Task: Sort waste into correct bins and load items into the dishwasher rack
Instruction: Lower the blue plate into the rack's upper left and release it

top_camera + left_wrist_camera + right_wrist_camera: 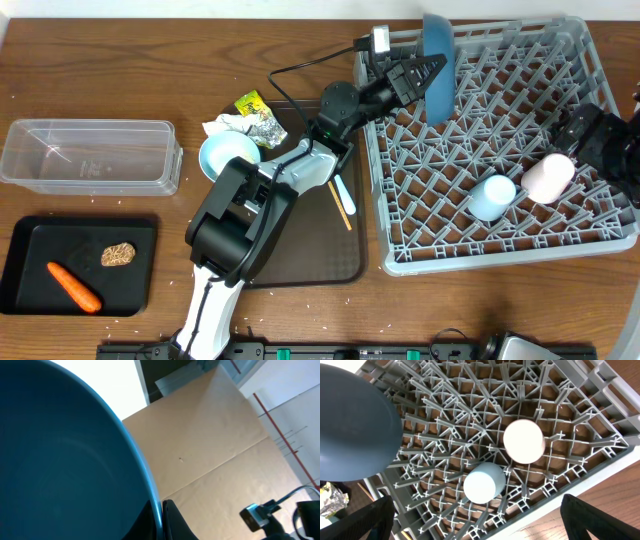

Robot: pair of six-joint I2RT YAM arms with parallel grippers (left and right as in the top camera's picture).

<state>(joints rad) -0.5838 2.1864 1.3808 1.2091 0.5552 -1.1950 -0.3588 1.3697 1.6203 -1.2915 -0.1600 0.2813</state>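
Note:
My left gripper [424,72] is shut on the rim of the large blue plate [440,55], holding it on edge over the back left of the grey dishwasher rack [500,262]. The left wrist view shows the plate [60,460] pinched between the black fingers [176,522]. A pink cup [548,177] and a light blue cup [492,196] stand upside down in the rack. Over them hangs my right gripper [477,502], open and empty. Light blue bowl [228,155], spoon [344,190], chopstick [343,207], crumpled paper [224,126] and wrappers [256,108] lie on the brown serving tray [300,260].
A clear tub [90,155] stands at the far left. In front of it, the black tray [30,270] holds a carrot [74,286] and a brown food lump [118,255]. My left arm stretches across the serving tray toward the rack.

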